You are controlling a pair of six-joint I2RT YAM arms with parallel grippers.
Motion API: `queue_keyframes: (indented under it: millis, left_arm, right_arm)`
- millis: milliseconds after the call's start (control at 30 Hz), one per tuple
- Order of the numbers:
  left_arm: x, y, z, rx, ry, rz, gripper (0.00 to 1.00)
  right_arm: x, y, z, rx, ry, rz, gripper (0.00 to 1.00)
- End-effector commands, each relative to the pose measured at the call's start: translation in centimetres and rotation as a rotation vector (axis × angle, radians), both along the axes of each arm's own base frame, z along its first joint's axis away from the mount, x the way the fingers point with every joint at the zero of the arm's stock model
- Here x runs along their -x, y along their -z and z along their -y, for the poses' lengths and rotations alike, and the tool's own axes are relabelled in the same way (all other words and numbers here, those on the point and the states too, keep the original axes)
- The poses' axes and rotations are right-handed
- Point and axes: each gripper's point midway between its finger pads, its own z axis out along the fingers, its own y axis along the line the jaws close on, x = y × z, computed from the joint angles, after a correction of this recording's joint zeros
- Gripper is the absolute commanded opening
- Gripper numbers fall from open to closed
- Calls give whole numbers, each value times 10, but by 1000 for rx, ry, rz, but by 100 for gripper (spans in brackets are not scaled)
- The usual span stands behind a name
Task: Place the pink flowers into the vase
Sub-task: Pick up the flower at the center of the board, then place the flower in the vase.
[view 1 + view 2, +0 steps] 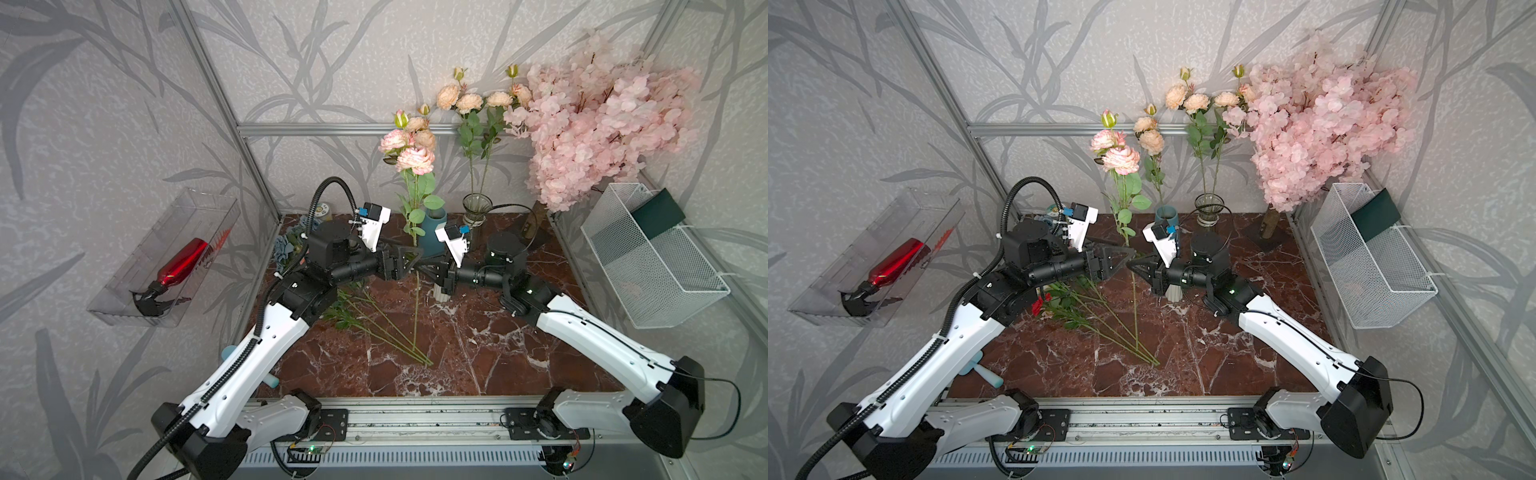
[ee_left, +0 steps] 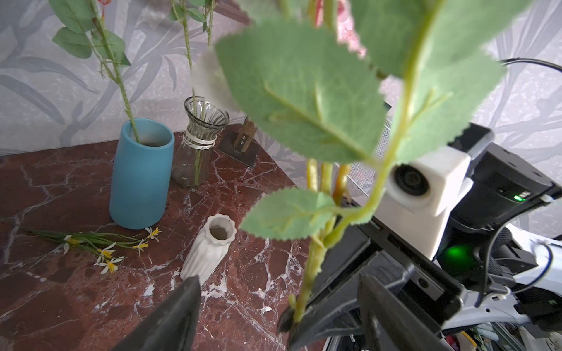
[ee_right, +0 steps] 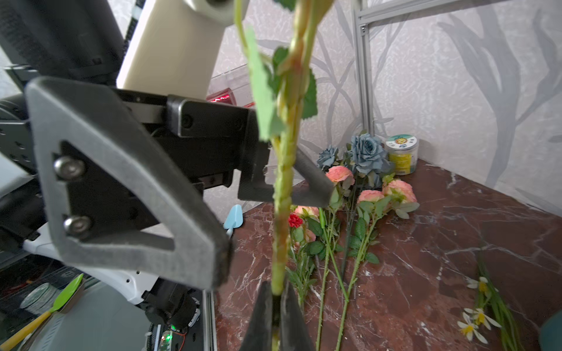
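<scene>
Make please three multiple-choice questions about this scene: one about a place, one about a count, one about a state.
1. Where is the red bottle?
A. in the wire basket
B. in the clear tray on the wall
C. beside the jar

2. How many vases are on the table?
A. one
B. two
C. three

3. The left gripper is:
A. open, one finger on each side of the stem
B. shut on the stem
C. shut on a vase

Answers:
1 B: the bottle lies inside the tray in both top views.
2 C: the left wrist view shows a blue vase, a glass vase and a white vase.
3 A: its fingers stand wide apart, and only the right gripper pinches the stem.
</scene>
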Motion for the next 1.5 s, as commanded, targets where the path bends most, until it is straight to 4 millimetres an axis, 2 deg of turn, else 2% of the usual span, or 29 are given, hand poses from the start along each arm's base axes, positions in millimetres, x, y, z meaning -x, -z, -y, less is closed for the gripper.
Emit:
queue_keyframes:
  millis: [0, 267, 467, 767, 900, 1100, 1267, 1467]
  left_arm:
    - [-2, -1, -13, -46, -69, 8, 82]
    - [-3, 5, -31, -88, -161, -18, 83]
    - [-15, 16, -42, -133, -242, -79, 83]
    - [-37, 60, -86, -262, -380, -229, 82]
    - [-43, 74, -108, -276, -444, -245, 82]
    - [-48, 88, -131, -288, -518, -235, 82]
    - [-53, 102, -141, -284, -541, -264, 82]
    - [-54, 104, -158, -284, -605, -272, 82]
  right_arm:
    - [-8, -30, 5, -24, 68, 98, 0]
    - [-11, -28, 10, 7, 100, 116, 0]
    - [-11, -29, 11, 2, 112, 103, 0]
    - [-9, -22, 14, 39, 148, 107, 0]
    - [-15, -18, 16, 59, 181, 123, 0]
    - [-24, -23, 12, 78, 212, 161, 0]
    - [-26, -27, 9, 85, 227, 190, 0]
    - [-34, -20, 1, 120, 243, 205, 0]
